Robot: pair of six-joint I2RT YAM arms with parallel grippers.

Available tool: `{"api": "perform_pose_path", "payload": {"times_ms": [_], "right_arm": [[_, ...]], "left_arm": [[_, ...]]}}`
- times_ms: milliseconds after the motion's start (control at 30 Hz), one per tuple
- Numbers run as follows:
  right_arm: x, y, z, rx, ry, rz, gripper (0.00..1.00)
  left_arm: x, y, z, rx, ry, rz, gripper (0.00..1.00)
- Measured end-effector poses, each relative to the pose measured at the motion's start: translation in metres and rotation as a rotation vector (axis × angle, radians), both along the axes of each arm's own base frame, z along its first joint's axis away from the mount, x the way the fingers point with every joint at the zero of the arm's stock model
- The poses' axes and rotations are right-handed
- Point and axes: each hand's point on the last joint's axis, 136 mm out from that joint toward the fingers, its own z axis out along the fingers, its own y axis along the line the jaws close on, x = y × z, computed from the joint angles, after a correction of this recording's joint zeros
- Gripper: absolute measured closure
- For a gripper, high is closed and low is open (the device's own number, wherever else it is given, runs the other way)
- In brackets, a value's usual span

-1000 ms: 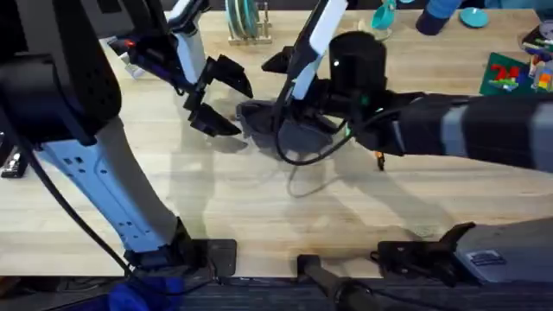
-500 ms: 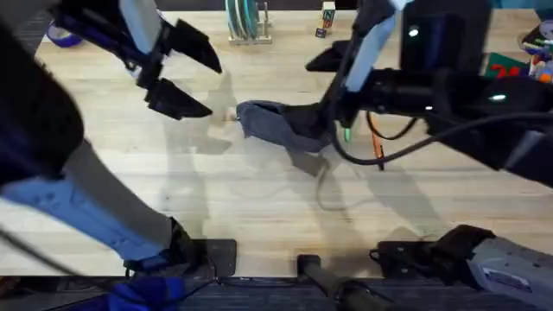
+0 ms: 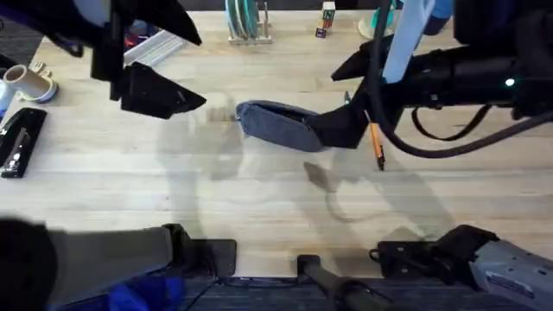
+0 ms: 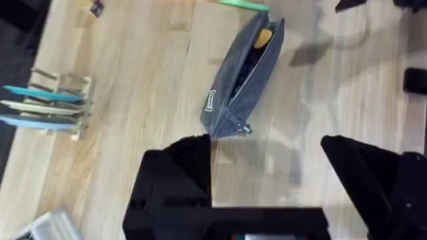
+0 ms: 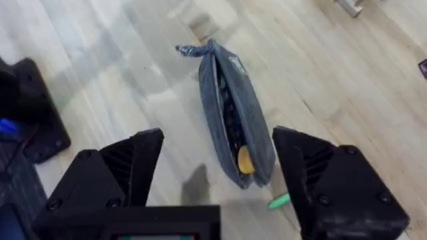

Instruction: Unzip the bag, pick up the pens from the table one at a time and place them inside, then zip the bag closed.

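The grey-blue bag (image 3: 275,123) lies on the table (image 3: 259,190) with its zipper open; an orange-yellow patch shows inside the opening (image 4: 265,38). The orange pen (image 3: 376,144) lies on the wood just right of the bag. The green pen (image 5: 280,200) rests by the bag's end, also seen as the green pen (image 4: 243,5) in the left wrist view. My left gripper (image 3: 181,60) hangs open, high and left of the bag. Raised over the bag's right end, my right gripper (image 3: 344,97) is open too. Both hold nothing.
A wooden rack of teal plates (image 3: 244,22) stands at the back centre, with small blocks (image 3: 327,17) beside it. A tape roll (image 3: 30,82) and a black device (image 3: 17,142) sit at the left edge. Bare wood spreads in front of the bag.
Both grippers have lifted and drawn apart, the left going left and back, the right going right. The bag, bunched under the right gripper before, now lies flat and free.
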Motion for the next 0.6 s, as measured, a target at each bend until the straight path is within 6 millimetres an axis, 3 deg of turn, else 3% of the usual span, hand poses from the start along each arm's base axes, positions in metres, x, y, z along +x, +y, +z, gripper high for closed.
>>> {"api": "perform_pose_path", "payload": {"times_ms": [233, 433, 600], "right_arm": [[-0.008, -0.008, 0.006, -0.061, 0.0, 0.026, 0.005], [-0.009, -0.015, 0.017, -0.094, -0.011, 0.012, 0.006], [-0.017, -0.021, 0.013, -0.127, 0.025, 0.012, 0.006]], "left_arm": [[-0.022, -0.011, 0.024, 0.02, -0.047, 0.045, 0.007], [-0.03, -0.023, 0.027, 0.017, -0.029, 0.034, 0.007], [-0.032, -0.03, 0.027, 0.014, -0.019, 0.013, 0.007]]}}
